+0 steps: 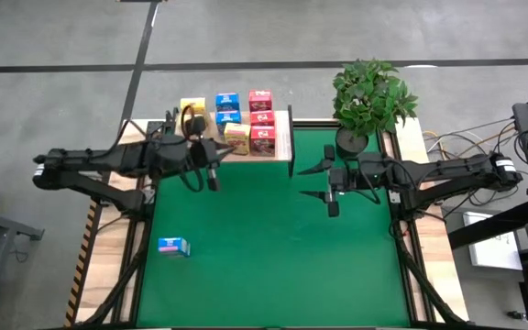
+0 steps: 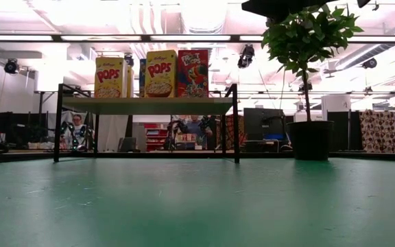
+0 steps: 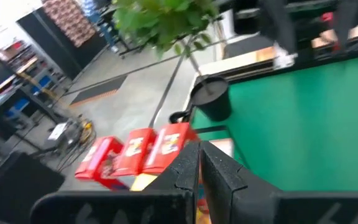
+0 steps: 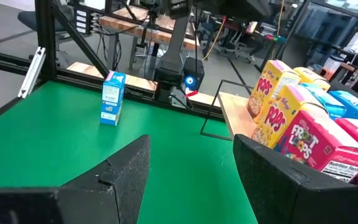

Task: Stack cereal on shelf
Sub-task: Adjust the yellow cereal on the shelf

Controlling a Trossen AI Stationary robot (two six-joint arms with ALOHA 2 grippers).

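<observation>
You have nine cereal boxes in play, and eight of them stand packed on the shelf (image 1: 282,147) at the far edge of the desk (image 1: 273,275): from above you can count three pink-red boxes (image 1: 261,121) in a column nearest the shelf's right end, two blue boxes (image 1: 228,107) beside them, and three yellow ones, one (image 1: 236,137) in front of the blue pair and two more (image 1: 192,112) toward the left end, partly under the left arm. The ninth, a blue box (image 1: 173,246), sits alone on the green mat near the desk's front left, well apart from everything else; in the right wrist view it stands upright (image 4: 112,98). The boxes are small printed cartons; from desk level you can read "POPS" on the yellow fronts (image 2: 160,73) and see the red one (image 2: 193,73) just beside them, all upright on the light wooden board carried by thin black posts. Your left claw (image 1: 211,176) hangs just in front of the shelf's left half, near the yellow box, and its fingers (image 3: 219,171) are pressed together with nothing between them. Your right claw (image 1: 330,183) sits over the mat just right of the shelf's end, near the potted plant (image 1: 369,96), with its fingers (image 4: 126,165) about half open and holding nothing; the shelved boxes lie close ahead of it, while the lone blue box lies far across the mat.
</observation>
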